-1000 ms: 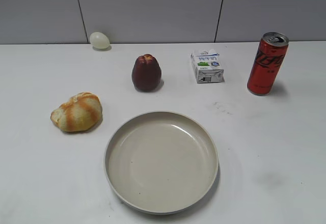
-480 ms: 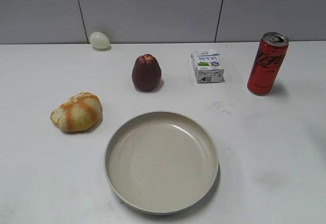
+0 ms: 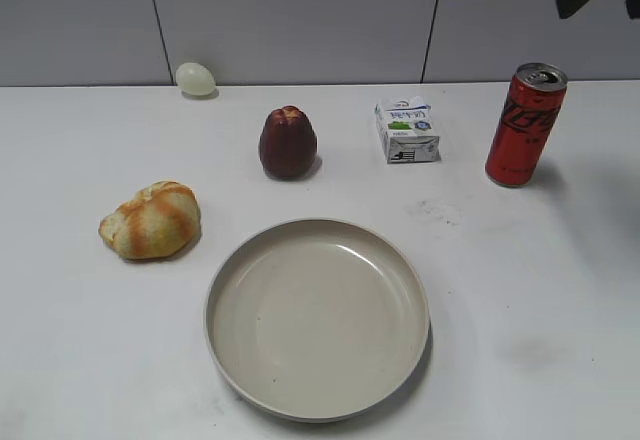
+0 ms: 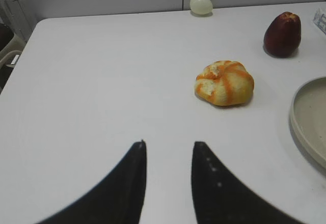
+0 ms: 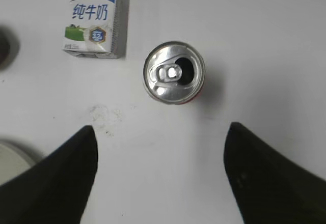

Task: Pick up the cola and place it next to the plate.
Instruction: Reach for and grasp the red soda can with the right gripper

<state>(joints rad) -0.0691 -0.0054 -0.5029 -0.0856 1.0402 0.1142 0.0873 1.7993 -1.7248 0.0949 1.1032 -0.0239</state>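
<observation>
Cola stands untouched at the far right of the tabletop, well apart from the plate. Your right gripper hovers above it, jaws wide and empty; grasping and placing remain.

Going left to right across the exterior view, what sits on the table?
Bread roll → pale egg → dark red fruit → plate → milk carton → cola. The plate spans under the fruit and carton, nearer the camera.
</observation>
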